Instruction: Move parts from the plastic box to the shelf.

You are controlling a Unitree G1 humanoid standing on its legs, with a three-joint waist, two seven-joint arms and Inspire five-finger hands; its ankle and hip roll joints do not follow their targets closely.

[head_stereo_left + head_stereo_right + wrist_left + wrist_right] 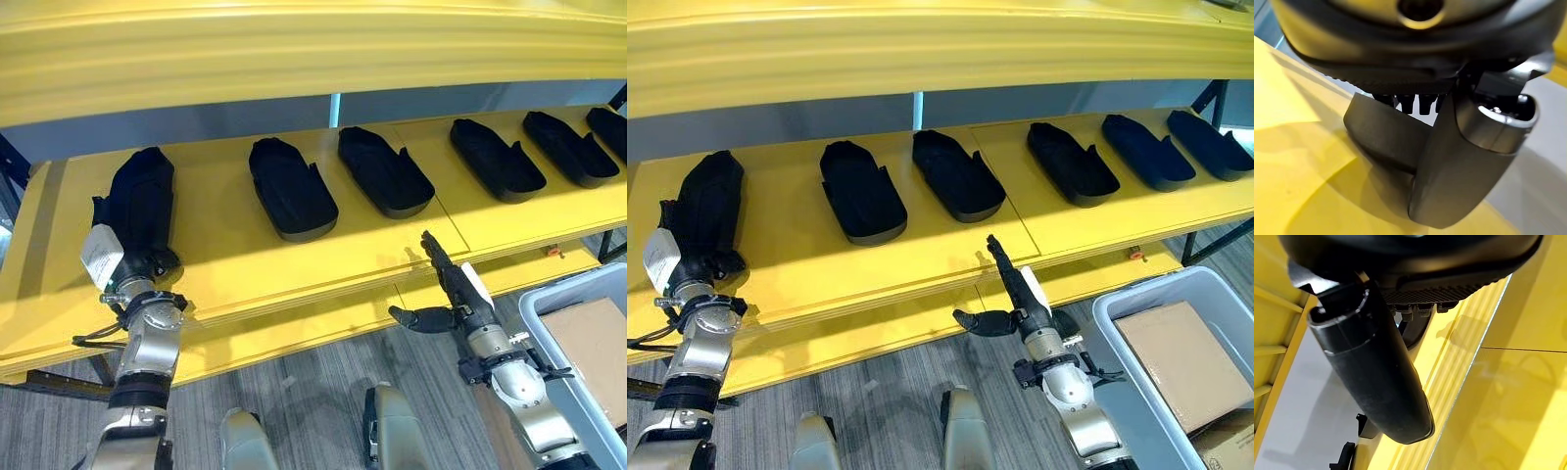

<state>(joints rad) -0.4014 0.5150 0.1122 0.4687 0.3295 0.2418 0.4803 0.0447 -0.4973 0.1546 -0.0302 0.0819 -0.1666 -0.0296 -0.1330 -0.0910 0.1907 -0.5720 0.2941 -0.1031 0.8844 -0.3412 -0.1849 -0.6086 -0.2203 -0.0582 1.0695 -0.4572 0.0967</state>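
Several black shoe-shaped parts lie in a row on the yellow shelf (225,257), among them one (291,188) left of centre and one (384,171) in the middle. The leftmost part (143,196) stands at the shelf's far left, and my left hand (147,262) is open at its near end, the white-covered thumb (101,257) lying against its side. In the left wrist view the thumb (1464,161) curls beside the dark part (1383,137). My right hand (453,284) hovers at the shelf's front edge, open and holding nothing, its fingers straight and its thumb spread. The grey plastic box (1117,305) stands at the lower right.
A cardboard sheet (1181,357) lies in the plastic box. An upper yellow shelf board (313,49) overhangs the row of parts. Bare shelf surface lies between the leftmost part and its neighbour. Grey wood-look floor (313,392) runs below the shelf's front edge.
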